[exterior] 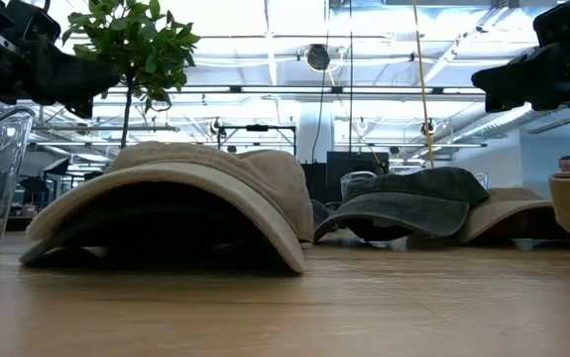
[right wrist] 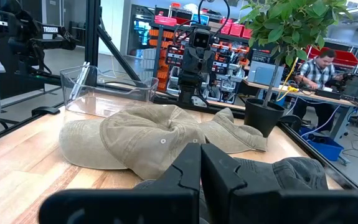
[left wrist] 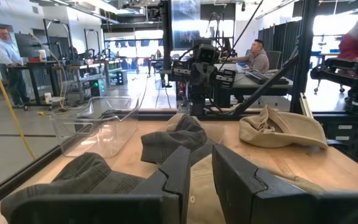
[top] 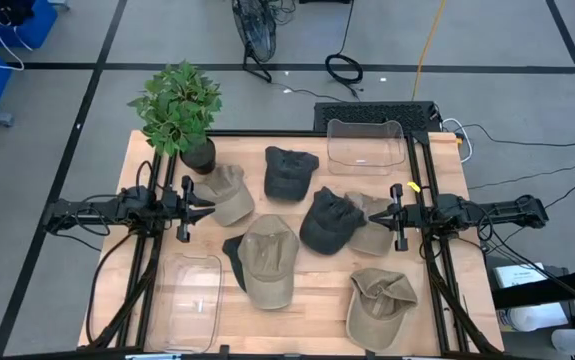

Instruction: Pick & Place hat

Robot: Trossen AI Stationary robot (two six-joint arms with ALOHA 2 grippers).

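Just beyond the left gripper's (top: 207, 209) slightly parted, empty jaws, a tan hat (top: 228, 193).

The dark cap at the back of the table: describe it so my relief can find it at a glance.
Start at the potted plant on the table's far left corner, then go toward the clear bin at the far right. Between them lies the dark grey cap, alone on bare wood. The other dark caps overlap tan caps; this one touches nothing.

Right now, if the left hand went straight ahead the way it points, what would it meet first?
Probably the right arm opposite; the left hand points level towards it, high enough to pass over the caps.
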